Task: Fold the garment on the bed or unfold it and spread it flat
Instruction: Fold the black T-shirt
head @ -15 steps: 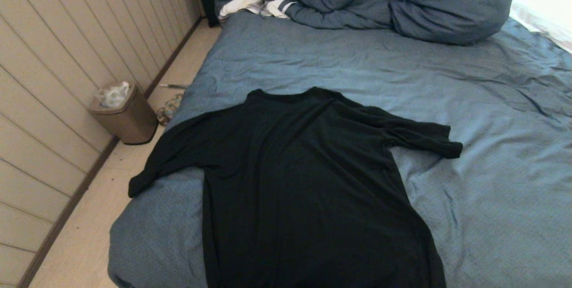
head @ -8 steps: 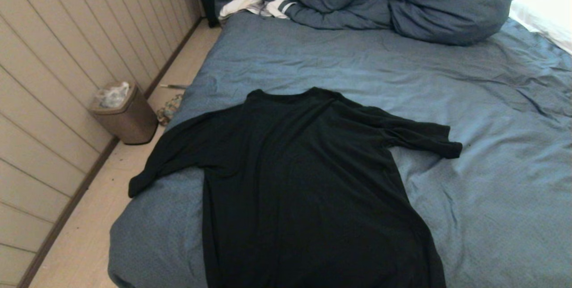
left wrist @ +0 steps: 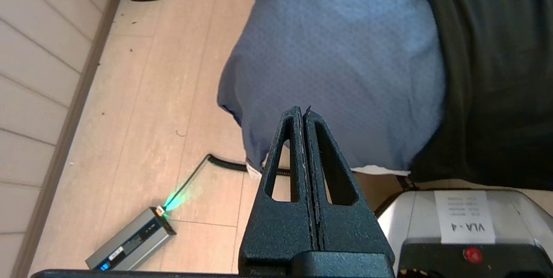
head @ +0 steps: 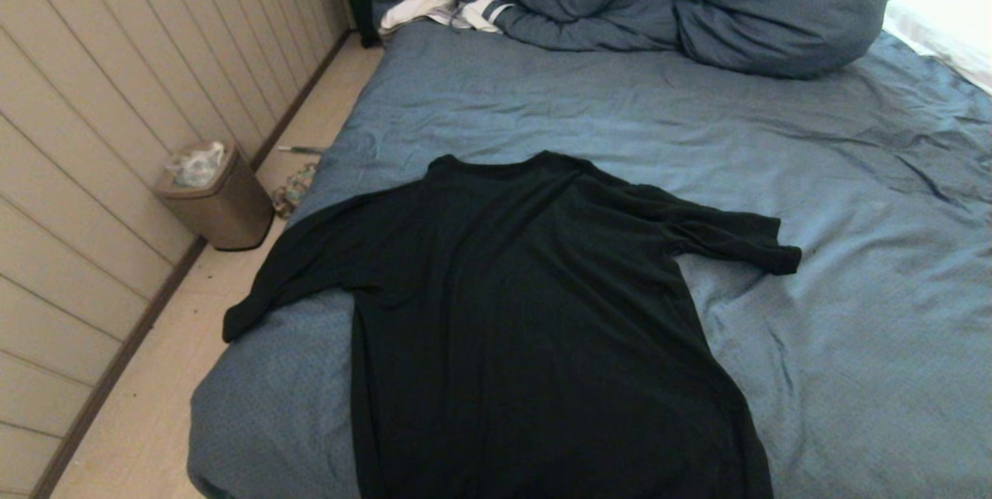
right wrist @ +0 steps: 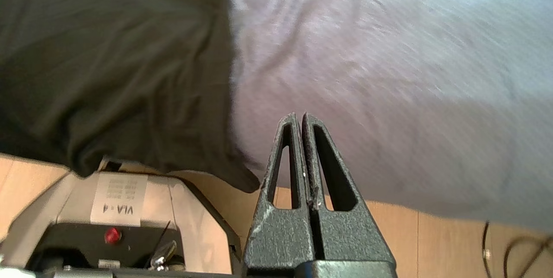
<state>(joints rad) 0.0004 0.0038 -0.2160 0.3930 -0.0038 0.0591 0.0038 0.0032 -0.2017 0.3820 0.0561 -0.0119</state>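
The garment (head: 527, 328), a black short-sleeved T-shirt, lies spread out plain side up on the bed (head: 852, 290), collar toward the far side, both sleeves out, hem hanging over the near edge. Neither arm shows in the head view. In the left wrist view my left gripper (left wrist: 302, 112) is shut and empty, held off the bed's near left corner (left wrist: 345, 75), with the garment (left wrist: 497, 75) beside it. Over the bed's near edge (right wrist: 389, 96), my right gripper (right wrist: 300, 117) is likewise shut with nothing in it, just right of the garment's hem (right wrist: 112, 75).
A bulky blue duvet (head: 666, 3), a white stripe-cuffed cloth (head: 449, 7) and a white pillow (head: 945, 30) lie at the bed's far end. A tan bin (head: 213, 197) stands by the panelled wall. A grey box with a green light (left wrist: 134, 241) and a cable lie on the floor.
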